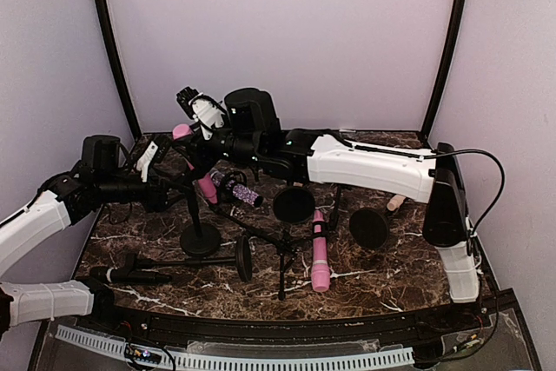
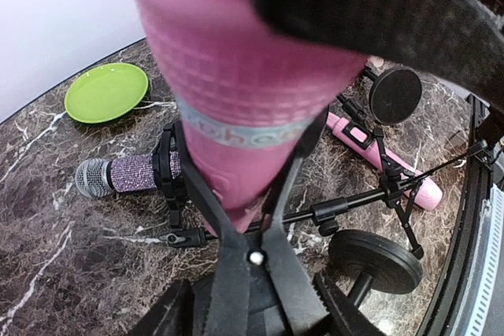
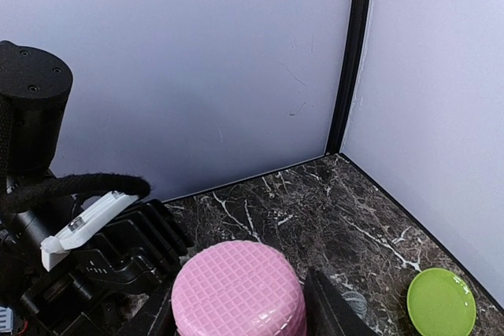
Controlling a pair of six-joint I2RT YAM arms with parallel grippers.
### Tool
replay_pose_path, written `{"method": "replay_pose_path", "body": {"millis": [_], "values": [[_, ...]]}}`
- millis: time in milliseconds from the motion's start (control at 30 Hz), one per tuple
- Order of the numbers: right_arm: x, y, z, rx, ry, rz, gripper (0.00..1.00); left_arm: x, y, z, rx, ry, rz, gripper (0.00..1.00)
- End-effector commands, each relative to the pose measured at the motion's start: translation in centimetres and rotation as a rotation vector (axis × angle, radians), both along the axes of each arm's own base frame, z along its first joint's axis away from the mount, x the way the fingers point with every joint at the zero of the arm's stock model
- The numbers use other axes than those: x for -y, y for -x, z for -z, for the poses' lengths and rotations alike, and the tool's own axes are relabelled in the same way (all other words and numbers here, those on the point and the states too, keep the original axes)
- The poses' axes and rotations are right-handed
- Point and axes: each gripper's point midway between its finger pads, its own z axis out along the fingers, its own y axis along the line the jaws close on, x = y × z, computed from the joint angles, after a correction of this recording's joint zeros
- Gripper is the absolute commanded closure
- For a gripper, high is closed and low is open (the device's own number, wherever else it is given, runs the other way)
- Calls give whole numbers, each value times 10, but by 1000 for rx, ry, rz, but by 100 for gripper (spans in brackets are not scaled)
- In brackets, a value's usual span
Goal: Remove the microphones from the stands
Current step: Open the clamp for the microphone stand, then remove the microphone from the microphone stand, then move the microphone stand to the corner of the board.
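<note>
Right wrist view: pink microphone point(image 3: 239, 285), head tight in narrow right gripper point(image 3: 244, 312); left gripper point(image 1: 171, 180) beside its handle, opening indiscernible.

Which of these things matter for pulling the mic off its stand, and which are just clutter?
Job: upright pink microphone; its stand.
Clutter: green plate; sparkly purple microphone; loose pink microphone; black microphone.

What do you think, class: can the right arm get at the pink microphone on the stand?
Probably yes: the right gripper sits around the head of the pink microphone, with nothing in between.
</note>
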Motion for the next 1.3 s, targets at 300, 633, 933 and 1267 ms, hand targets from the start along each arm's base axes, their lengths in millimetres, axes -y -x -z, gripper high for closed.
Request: {"method": "replay_pose_path", "body": {"millis": [300, 633, 933, 1267], "values": [[22, -6, -42, 61, -66, 75, 67, 0, 4, -9, 27, 1, 11, 88], [55, -21, -78, 99, -106, 204, 69, -22, -15, -10, 61, -58, -154, 100], [122, -37, -95, 104, -154, 293, 68, -64, -55, -23, 136, -80, -400, 100], [191, -48, -74, 45, -192, 356, 68, -106, -121, -30, 242, -127, -580, 100]]}}
